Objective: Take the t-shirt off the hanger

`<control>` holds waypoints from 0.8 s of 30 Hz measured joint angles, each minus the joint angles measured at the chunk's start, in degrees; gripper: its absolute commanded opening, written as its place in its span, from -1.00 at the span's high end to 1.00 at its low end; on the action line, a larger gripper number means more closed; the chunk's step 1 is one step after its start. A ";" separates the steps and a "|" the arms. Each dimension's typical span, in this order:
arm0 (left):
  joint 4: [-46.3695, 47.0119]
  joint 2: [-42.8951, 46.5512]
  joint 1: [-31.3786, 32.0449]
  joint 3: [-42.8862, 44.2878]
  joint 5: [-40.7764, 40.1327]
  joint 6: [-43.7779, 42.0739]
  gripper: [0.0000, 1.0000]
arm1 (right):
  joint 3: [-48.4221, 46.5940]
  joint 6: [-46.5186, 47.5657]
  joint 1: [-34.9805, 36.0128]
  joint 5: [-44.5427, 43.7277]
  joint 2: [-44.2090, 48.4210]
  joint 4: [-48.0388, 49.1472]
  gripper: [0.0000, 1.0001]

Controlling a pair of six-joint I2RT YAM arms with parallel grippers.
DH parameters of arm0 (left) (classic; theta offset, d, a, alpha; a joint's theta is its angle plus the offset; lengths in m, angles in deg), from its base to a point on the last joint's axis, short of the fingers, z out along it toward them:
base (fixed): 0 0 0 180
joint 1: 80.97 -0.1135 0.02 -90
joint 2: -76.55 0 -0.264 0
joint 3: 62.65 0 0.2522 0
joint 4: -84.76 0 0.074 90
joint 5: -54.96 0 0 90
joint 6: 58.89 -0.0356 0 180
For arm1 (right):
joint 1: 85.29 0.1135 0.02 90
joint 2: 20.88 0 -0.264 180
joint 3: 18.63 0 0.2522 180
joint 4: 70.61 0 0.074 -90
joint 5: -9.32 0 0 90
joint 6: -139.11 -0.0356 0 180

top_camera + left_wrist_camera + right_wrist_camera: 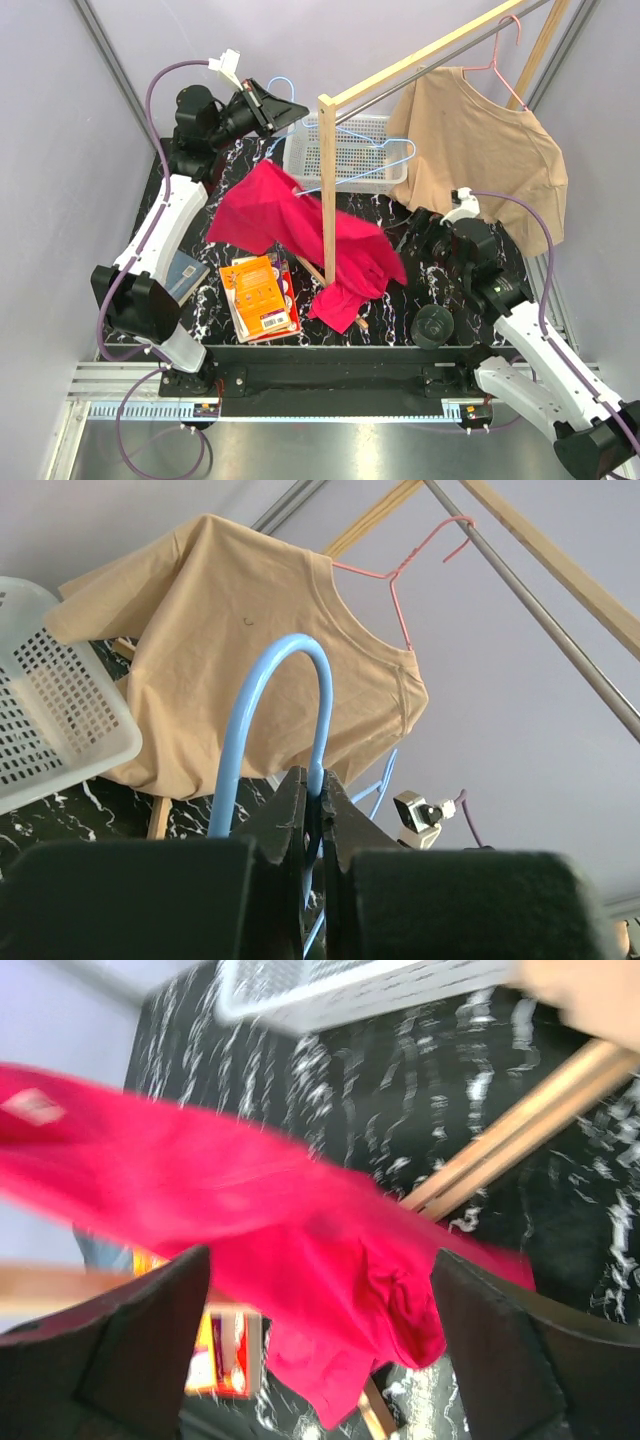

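The red t-shirt (268,212) sags from the light-blue hanger (375,165) down onto the black marble table, draped round the rack's wooden post (327,180). The hanger's left end runs into the shirt's top edge; its right end is bare. My left gripper (285,108) is high at the back left, shut on the hanger's hook (300,655), which rises from between the jaws of the left gripper (318,780). My right gripper (418,232) is just right of the shirt. In the right wrist view, the right gripper (320,1260) is open wide, with the blurred red t-shirt (300,1210) just beyond its fingers (150,1340).
A tan t-shirt (480,140) hangs on a pink hanger (505,60) from the metal rail at the back right. A white basket (350,150) stands behind the post. An orange book (262,295), a dark book (185,275) and a black round object (435,325) lie near the front.
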 measured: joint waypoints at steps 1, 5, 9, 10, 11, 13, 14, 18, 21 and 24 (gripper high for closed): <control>-0.44 0.00 -0.09 0.00 0.04 -0.35 1.00 | -0.37 1.64 0.00 2.14 -0.42 0.22 -0.99; -1.40 0.00 -0.11 0.02 0.61 -1.33 1.00 | -1.40 5.51 0.00 6.21 1.03 -0.02 -0.99; -3.32 0.00 0.00 0.04 1.70 -3.08 1.00 | -3.30 8.20 0.00 7.19 5.01 -1.03 -0.99; -3.93 0.00 0.02 0.04 1.92 -3.65 1.00 | -4.00 8.63 0.00 7.19 5.53 -1.42 -0.99; -4.44 0.00 0.13 0.04 2.14 -4.22 1.00 | -5.16 9.22 0.00 7.15 5.84 -2.14 -1.00; -5.73 0.00 0.55 0.04 2.56 -5.90 1.00 | -7.82 10.03 0.00 7.13 5.90 -3.17 -0.99; -6.25 0.00 0.70 0.04 2.75 -6.49 1.00 | -8.76 10.25 0.00 7.13 5.81 -3.43 -0.99; -8.92 0.00 2.03 0.04 4.48 -9.70 1.00 | -11.91 10.67 0.00 7.26 5.14 -4.39 -0.99; -9.97 0.00 2.95 0.02 6.56 -11.61 1.00 | -13.22 10.73 0.00 8.26 4.11 -5.46 -0.99; -10.16 0.00 3.54 -0.37 9.22 -13.05 1.00 | -14.86 10.95 0.00 9.75 1.95 -6.56 -0.99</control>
